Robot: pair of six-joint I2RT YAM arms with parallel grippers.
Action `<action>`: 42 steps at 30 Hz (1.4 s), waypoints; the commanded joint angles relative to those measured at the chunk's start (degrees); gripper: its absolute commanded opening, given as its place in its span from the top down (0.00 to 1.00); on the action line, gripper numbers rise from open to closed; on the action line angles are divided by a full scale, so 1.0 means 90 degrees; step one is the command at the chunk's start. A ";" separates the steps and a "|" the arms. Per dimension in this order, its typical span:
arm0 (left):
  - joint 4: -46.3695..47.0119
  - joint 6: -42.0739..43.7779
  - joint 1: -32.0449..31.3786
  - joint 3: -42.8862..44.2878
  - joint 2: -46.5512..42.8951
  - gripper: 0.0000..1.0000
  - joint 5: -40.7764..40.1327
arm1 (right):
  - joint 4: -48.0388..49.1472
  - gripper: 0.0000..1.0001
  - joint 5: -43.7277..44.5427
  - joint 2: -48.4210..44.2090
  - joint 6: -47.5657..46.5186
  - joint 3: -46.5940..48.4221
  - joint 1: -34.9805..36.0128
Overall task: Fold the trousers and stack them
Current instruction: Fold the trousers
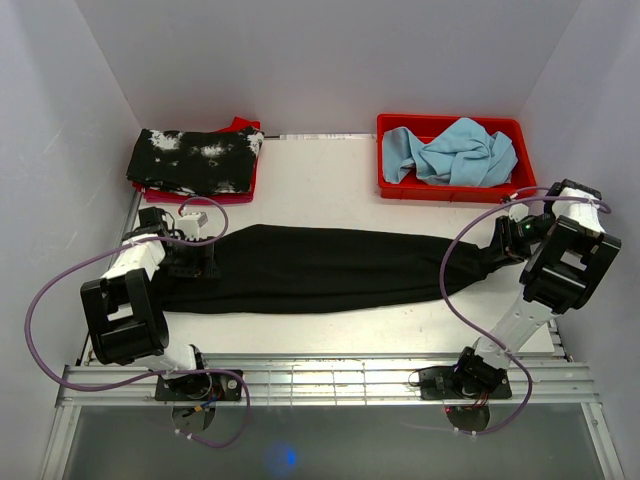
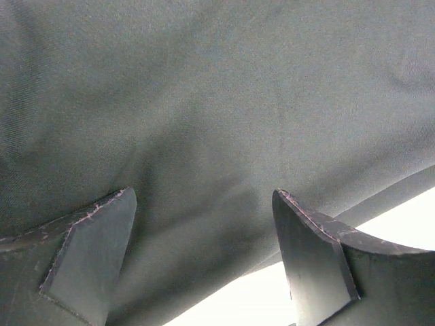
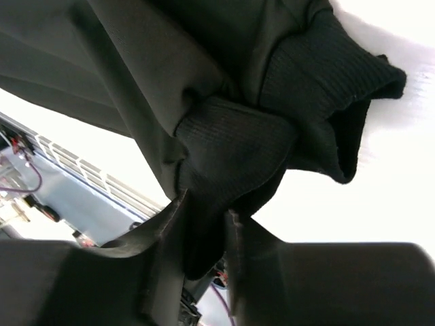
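In the top view, the black trousers [image 1: 320, 268] lie stretched out lengthwise across the middle of the table [image 1: 320, 170], running from the left side to the right. The left gripper [image 1: 203, 262] sits down on their left end. The right gripper [image 1: 503, 247] meets their narrow right end, where the fabric bunches to a point. At the far right stands a red bin [image 1: 448, 120] holding a crumpled light-blue cloth [image 1: 455, 152]. At the far left, a black garment with white splotches [image 1: 195, 160] lies folded on a red piece [image 1: 240, 126]. Both are well apart from the trousers.

In the left wrist view, dark cloth fills nearly the whole frame, lying just beyond the fingertips. The two fingers [image 2: 95, 244] are spread wide with nothing pinched between them, so this gripper is released. A strip of bare table shows at the lower right, past the fabric's edge.

In the right wrist view, the two fingers [image 3: 160, 234] stand close together. A fold of the trousers' ribbed cuff [image 3: 231, 146] is pressed into the narrow gap between them, so this gripper is clenched on the trousers. The second cuff hangs open just beside it, above the white table.
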 commanded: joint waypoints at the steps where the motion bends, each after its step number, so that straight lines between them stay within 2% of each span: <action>1: 0.0107 -0.0088 -0.0007 -0.0002 -0.0115 0.08 0.0107 | -0.0114 0.71 0.0027 -0.0233 0.0055 -0.0016 -0.0016; 4: 0.0107 -0.0099 0.0003 0.0086 -0.0076 0.08 0.0107 | -0.0124 0.83 -0.0529 -0.0301 -0.0178 0.0315 -0.0055; 6: 0.0078 -0.0050 -0.0007 0.0116 -0.0086 0.08 0.0049 | -0.0095 0.91 -0.1241 -0.0524 -0.0528 0.0694 -0.0133; 8: 0.0058 -0.0021 -0.0007 0.0135 -0.0086 0.08 0.0009 | 0.0012 0.92 -0.1874 -0.0739 -0.0802 0.0911 -0.0279; 11: 0.0010 -0.0040 0.0003 0.0096 -0.0076 0.08 -0.0020 | 0.0519 0.92 -0.2200 -0.1315 -0.1388 0.0864 -0.0387; 15: 0.0000 -0.0099 0.0003 0.0048 -0.0076 0.08 0.0029 | 0.1369 0.92 -0.1772 -0.2154 -0.1935 -0.0219 -0.0377; 17: -0.0010 -0.0108 0.0003 0.0057 -0.0066 0.08 0.0029 | 0.1439 0.92 -0.1286 -0.2186 -0.2305 -0.0765 -0.0368; 20: -0.0039 -0.0050 0.0003 0.0135 -0.0027 0.08 0.0009 | 0.1214 0.92 -0.0719 -0.1903 -0.2455 -0.1011 -0.0368; 26: -0.0069 -0.0020 0.0003 0.0282 0.0061 0.07 -0.0010 | 0.1214 0.92 -0.0677 -0.1688 -0.2035 -0.0671 -0.0377; 30: -0.0127 0.0145 0.0003 0.0311 -0.0016 0.09 0.0194 | 0.0668 0.92 -0.0716 -0.1425 -0.1761 0.0195 -0.0377; 32: -0.0321 0.0466 0.0042 0.0389 -0.0260 0.11 0.0593 | 0.0356 0.92 -0.0716 -0.1337 -0.1770 0.0451 -0.0377; 35: -0.0770 0.1549 0.0042 0.0515 -0.1021 0.13 0.1511 | 0.0081 0.92 -0.0726 -0.1346 -0.1810 0.0512 -0.0377; 36: -0.0946 0.2248 0.0032 0.0555 -0.1197 0.14 0.1871 | 0.0071 0.92 -0.0716 -0.1375 -0.1810 0.0444 -0.0358; 40: -0.1931 0.3727 -0.0084 0.0614 -0.1667 0.25 0.1876 | 0.0110 0.92 -0.0667 -0.1307 -0.1712 0.0160 -0.0299; 42: -0.2119 0.4216 -0.0104 0.0488 -0.1687 0.35 0.1738 | 0.0130 0.92 -0.0687 -0.1229 -0.1595 0.0091 -0.0261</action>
